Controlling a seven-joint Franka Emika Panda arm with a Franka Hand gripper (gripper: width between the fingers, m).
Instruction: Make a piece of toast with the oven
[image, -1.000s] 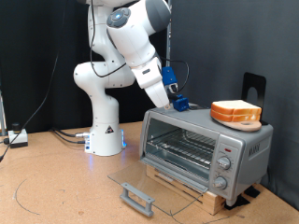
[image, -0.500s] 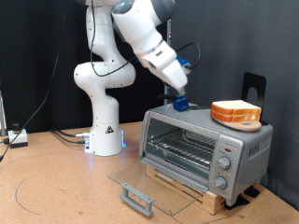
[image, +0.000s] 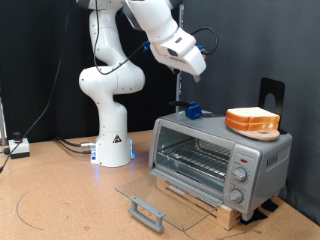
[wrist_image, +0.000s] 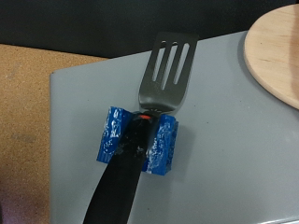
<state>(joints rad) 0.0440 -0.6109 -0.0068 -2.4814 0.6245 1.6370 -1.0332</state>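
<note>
Early stage by the look of it; the oven (image: 220, 160) stands w/ its glass door (image: 165, 199) dropped flat open and the wire rack (image: 195, 160) bare, so opening seems done but no bread is inside yet; the piece of toast (image: 252, 121) sits on the oven's top, below the gripper (image: 197, 70) and off toward the exterior view's right, stacked w/ what looks like a second slice, the two hard to tell apart from here; a spatula (image: 183, 105) w/ a blue foam block (image: 192, 111) on its handle stands on the oven top almost directly under the gripper, well apart from it, nothing between the fingers as far as the exterior view shows; whether the fingers are wide or narrow I cannot tell, too small and blurred there and they don't appear in the wrist view; left to do, judging from this: bread onto the rack, door shut, knobs (image: 239, 174) set; exterior view gives the whole layout, arm raised high, open door, empty rack, knobs; wrist view gives none of that but shows close detail: the slotted metal blade (wrist_image: 167, 70) lying on the grey top, black handle (wrist_image: 120, 191) running through the blue foam, and the rounded edge of the pale wooden board (wrist_image: 277, 51) just beyond the blade, not touching it
</note>
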